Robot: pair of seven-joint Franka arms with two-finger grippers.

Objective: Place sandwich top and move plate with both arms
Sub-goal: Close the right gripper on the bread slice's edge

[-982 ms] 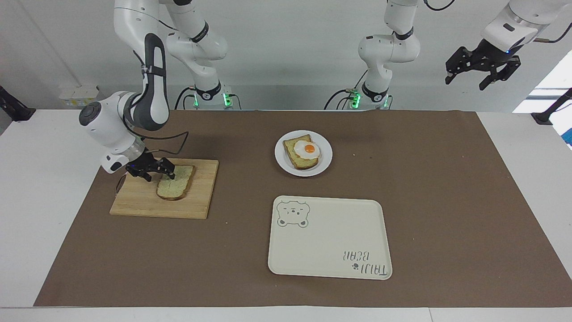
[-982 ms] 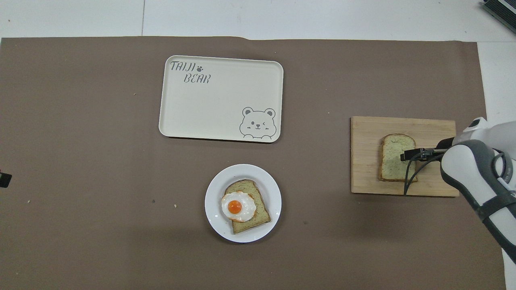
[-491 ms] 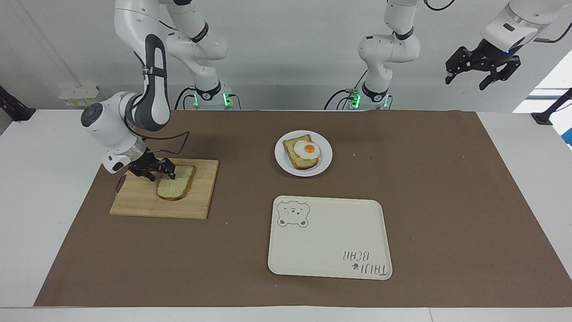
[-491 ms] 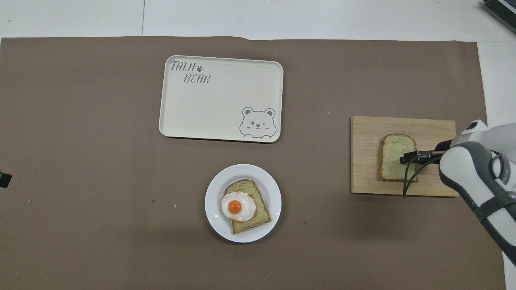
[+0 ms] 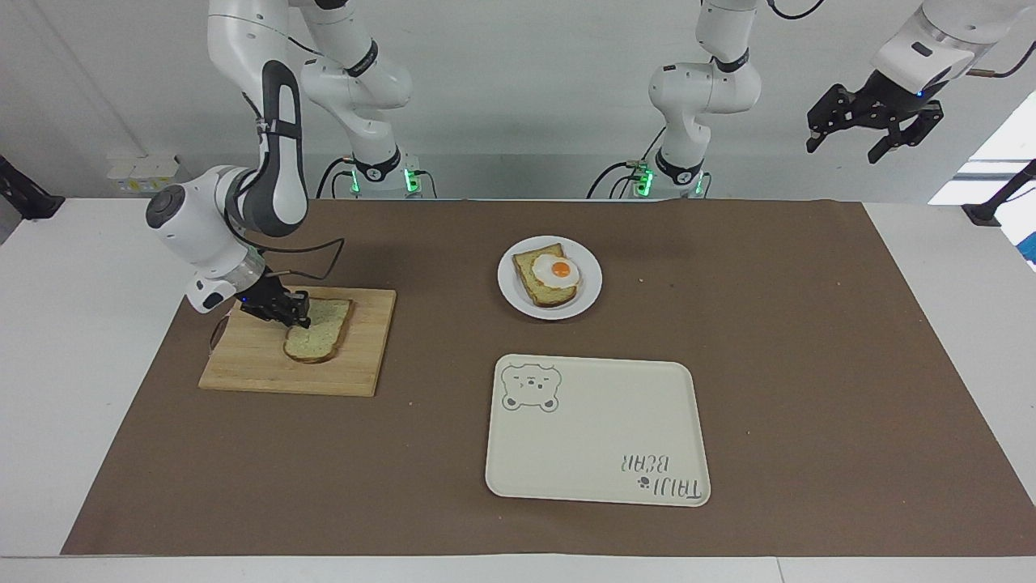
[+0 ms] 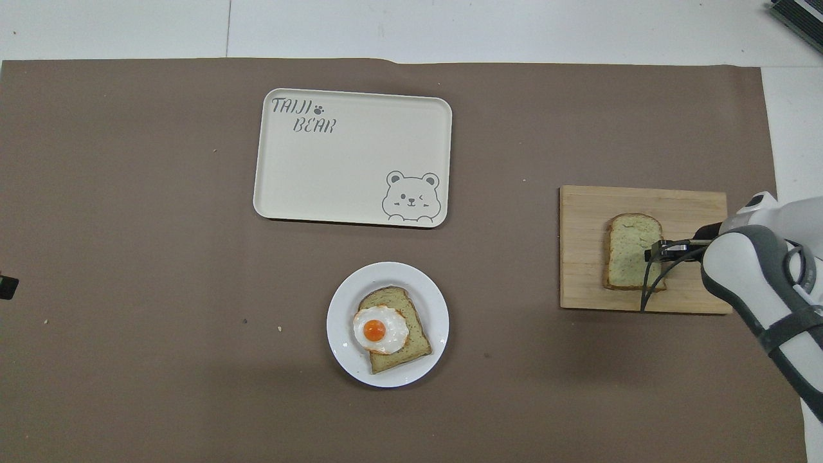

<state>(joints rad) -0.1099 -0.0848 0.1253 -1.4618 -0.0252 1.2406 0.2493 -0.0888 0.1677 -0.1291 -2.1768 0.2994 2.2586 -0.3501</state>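
Closure is what changes: the right tool (image 5: 298, 310) has narrowed, apparently pinching the sandwich top (image 5: 317, 341) on its cutting board (image 5: 243, 360), ready to lift, while the left tool (image 5: 872, 125) waits open.

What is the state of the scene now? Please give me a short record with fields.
sandwich top: plain bread slice on the wooden board, toward the right arm's end of the table
right claw: down at the slice's edge, closed on it
left claw: raised off the table's left-arm end, open, waiting
plate: white plate holding the egg slice
tray: bear tray farther from the robots than the plate
stage: top slice not yet lifted
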